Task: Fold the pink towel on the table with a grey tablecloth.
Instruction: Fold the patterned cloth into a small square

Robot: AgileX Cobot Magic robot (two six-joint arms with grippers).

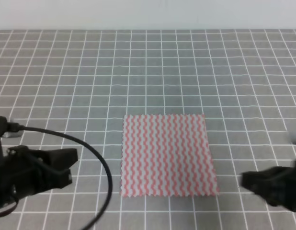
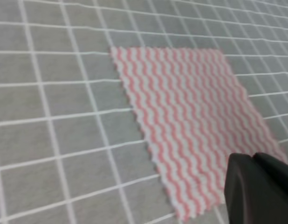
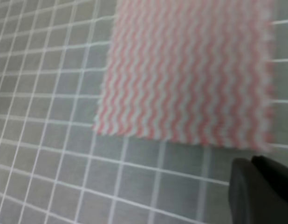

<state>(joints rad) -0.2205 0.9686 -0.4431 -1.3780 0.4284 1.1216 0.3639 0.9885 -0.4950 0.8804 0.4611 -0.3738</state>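
Note:
The pink towel [image 1: 167,155] lies flat and unfolded on the table with a grey tablecloth [image 1: 148,72], near the front middle. It is a square with pink-and-white zigzag stripes and jagged edges. My left gripper [image 1: 69,166] hovers to the left of the towel, apart from it, level with its near half. My right gripper [image 1: 244,180] sits just right of the towel's near right corner, not touching it. The left wrist view shows the towel [image 2: 190,121] ahead of a dark finger [image 2: 260,191]. In the right wrist view the towel [image 3: 186,70] lies beyond a dark finger [image 3: 258,191]. Nothing is held.
A black cable [image 1: 97,158] loops from the left arm across the tablecloth between that gripper and the towel's left edge. A pale wall [image 1: 148,14] runs behind the far table edge. Only gridded cloth surrounds the towel.

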